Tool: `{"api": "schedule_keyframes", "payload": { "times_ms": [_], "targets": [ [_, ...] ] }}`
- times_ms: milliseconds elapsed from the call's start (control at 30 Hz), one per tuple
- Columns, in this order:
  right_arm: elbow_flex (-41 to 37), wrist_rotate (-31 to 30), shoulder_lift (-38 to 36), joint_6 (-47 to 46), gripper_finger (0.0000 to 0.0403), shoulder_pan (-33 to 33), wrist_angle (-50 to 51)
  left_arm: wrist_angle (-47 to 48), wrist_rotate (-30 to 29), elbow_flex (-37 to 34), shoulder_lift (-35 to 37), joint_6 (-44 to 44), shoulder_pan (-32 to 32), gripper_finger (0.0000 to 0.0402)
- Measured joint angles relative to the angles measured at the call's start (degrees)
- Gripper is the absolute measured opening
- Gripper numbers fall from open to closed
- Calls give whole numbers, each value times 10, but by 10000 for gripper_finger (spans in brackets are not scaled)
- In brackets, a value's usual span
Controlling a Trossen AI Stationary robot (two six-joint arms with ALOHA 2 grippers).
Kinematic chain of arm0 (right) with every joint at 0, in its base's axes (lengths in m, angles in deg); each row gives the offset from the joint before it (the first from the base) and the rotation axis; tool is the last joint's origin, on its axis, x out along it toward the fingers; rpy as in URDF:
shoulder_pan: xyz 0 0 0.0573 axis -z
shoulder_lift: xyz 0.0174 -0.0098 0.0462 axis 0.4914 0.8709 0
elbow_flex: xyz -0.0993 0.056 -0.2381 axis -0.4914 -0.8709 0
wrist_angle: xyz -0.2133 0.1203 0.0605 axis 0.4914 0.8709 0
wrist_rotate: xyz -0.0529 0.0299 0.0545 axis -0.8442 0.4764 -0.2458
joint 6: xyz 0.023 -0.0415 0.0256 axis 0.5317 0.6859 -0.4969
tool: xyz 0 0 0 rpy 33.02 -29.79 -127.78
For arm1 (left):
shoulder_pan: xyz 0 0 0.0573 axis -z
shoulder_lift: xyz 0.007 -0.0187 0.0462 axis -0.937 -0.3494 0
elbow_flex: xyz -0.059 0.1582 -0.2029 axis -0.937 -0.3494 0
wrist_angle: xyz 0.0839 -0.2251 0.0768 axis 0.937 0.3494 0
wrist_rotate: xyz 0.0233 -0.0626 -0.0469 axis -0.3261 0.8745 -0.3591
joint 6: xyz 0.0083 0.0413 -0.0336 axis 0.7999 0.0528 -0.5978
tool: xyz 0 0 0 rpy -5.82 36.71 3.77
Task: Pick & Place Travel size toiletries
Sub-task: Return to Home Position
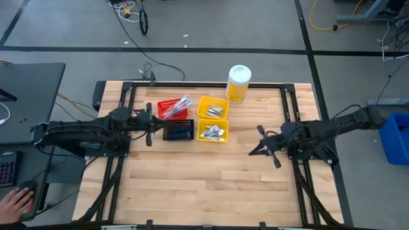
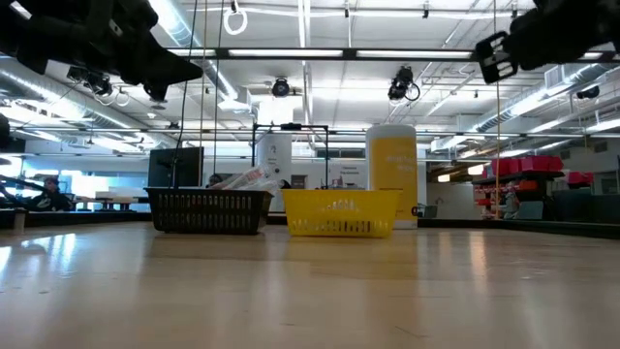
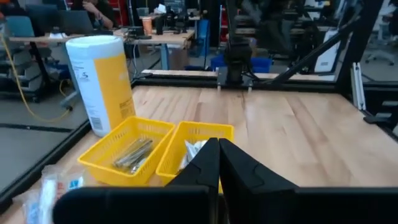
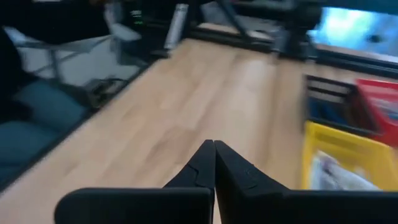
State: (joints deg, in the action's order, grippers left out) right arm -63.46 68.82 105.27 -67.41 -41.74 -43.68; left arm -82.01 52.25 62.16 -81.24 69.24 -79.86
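Note:
The travel size toiletries lie sorted in small bins at the table's far middle. White and silver pieces [image 1: 176,106] are in the red bin [image 1: 167,103]. Little silver tubes [image 3: 132,153] fill the far yellow bin [image 1: 213,107] and more [image 1: 212,132] fill the near yellow bin [image 1: 223,137]. Dark items [image 1: 180,132] lie in the black bin [image 1: 179,125]. My left gripper [image 1: 153,123] hovers shut and bare, just left of the black bin, its fingers [image 3: 217,162] pointing toward the bins. My right gripper [image 1: 254,151] hovers shut and bare over the wood to the right of the bins.
A tall yellow bottle with a white cap [image 1: 238,83] stands behind the bins at the far edge. Bare wood [image 1: 204,185] fills the near half of the table. A dark frame [image 1: 204,84] runs round the table's far and side edges. A person's hand [image 1: 13,204] rests off the table's near left.

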Motion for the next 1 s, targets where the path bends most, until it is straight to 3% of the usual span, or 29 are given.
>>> {"api": "schedule_keyframes", "payload": {
  "times_ms": [133, 267, 467, 700, 867, 1000],
  "targets": [
    [-48, -35, -83, -10, 3, 17, 3, -12, 0, 0, 0, 33, 0, 5],
    [-92, -17, -164, 6, 2, 26, 5, -17, 8, -3, 0, 32, 0, 8],
    [-129, -33, -255, 15, 2, 27, 32, -104, 12, -64, 0, 26, -1, 6],
    [-160, -77, -328, 28, 2, 27, 72, -142, 4, -103, 0, 22, -3, 12],
    [-183, -22, -358, 59, 2, 27, 81, -184, 5, -127, 0, 34, -3, 6],
    [-199, -21, -373, 55, 2, 27, 65, -184, 13, -128, 0, 33, -3, 8]
  ]
}}
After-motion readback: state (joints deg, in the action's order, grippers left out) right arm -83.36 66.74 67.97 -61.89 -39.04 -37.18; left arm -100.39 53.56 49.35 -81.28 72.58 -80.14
